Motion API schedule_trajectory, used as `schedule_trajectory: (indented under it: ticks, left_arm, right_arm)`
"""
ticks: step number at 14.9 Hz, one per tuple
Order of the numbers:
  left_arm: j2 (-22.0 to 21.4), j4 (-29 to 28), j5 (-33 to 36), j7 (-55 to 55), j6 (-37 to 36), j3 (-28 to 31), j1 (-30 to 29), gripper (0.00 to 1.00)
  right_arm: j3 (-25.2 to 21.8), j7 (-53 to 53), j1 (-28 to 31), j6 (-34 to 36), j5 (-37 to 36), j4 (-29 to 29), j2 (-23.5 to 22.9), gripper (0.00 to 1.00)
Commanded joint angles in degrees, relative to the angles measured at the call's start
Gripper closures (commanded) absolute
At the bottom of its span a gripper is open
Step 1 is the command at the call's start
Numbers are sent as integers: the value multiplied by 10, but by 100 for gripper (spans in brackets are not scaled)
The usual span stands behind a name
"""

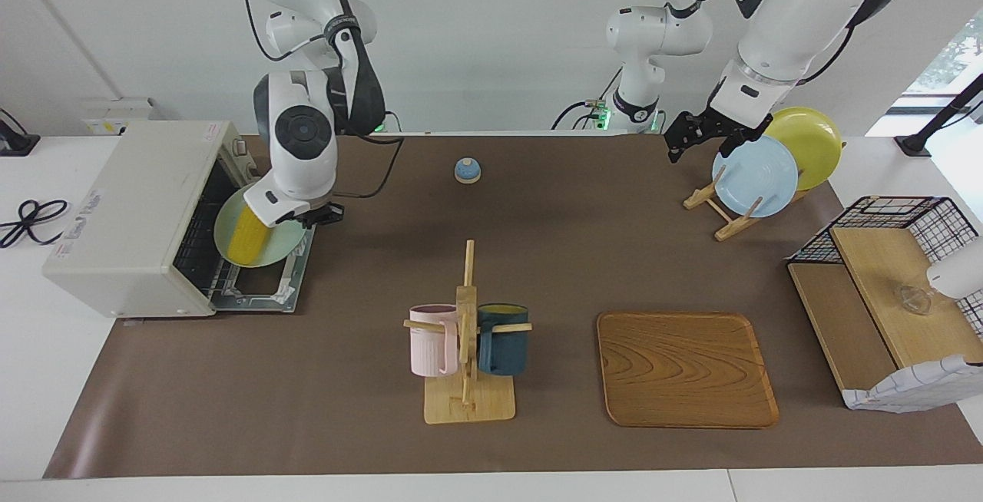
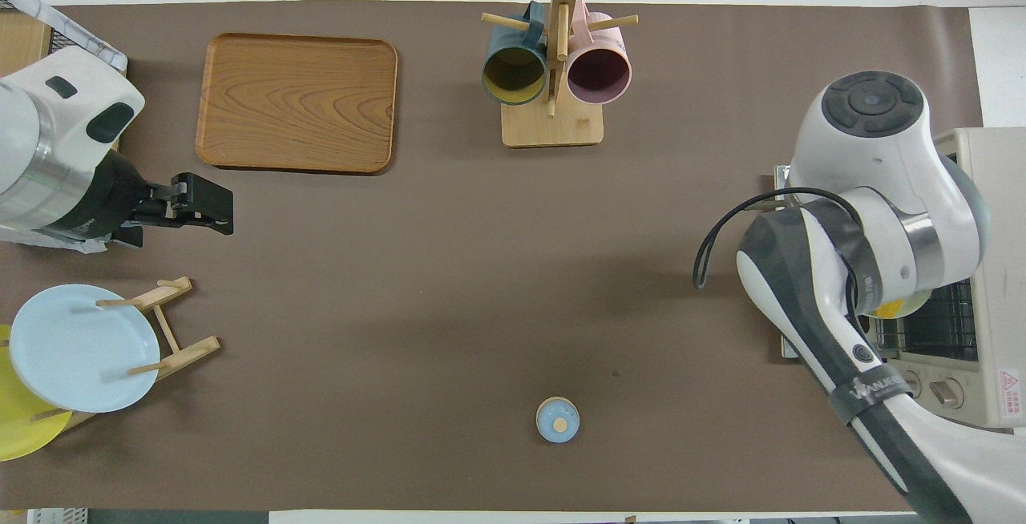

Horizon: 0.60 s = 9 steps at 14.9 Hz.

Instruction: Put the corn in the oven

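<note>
Your right claw sits at the open oven, over its lowered door, clenched on a pale green plate that carries the corn at the oven's mouth. Your left claw waits above the plate rack, wide open.

Robot lab staged as a kitchen, brown mat on white table, bare white walls, cables
</note>
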<state>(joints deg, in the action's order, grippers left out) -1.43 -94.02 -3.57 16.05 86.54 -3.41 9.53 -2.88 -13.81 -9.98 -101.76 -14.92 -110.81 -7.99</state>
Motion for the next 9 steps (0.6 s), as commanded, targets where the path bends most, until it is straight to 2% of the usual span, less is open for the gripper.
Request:
schedule_trajectory:
  ticks: [1,4,9]
  left_arm:
    - [-11,-8,-6,0,0,-2,-5,0]
    - [-11,-8,-6,0,0,-2,-5,0]
    - [-11,-7,-6,0,0,-2,-5,0]
  right_arm:
    - [9,42,43,-26,-20,-38,24,100]
    - [9,51,51,-33,-22,-48,26,100]
    - [9,96,94,-105,-24,-106,41,100]
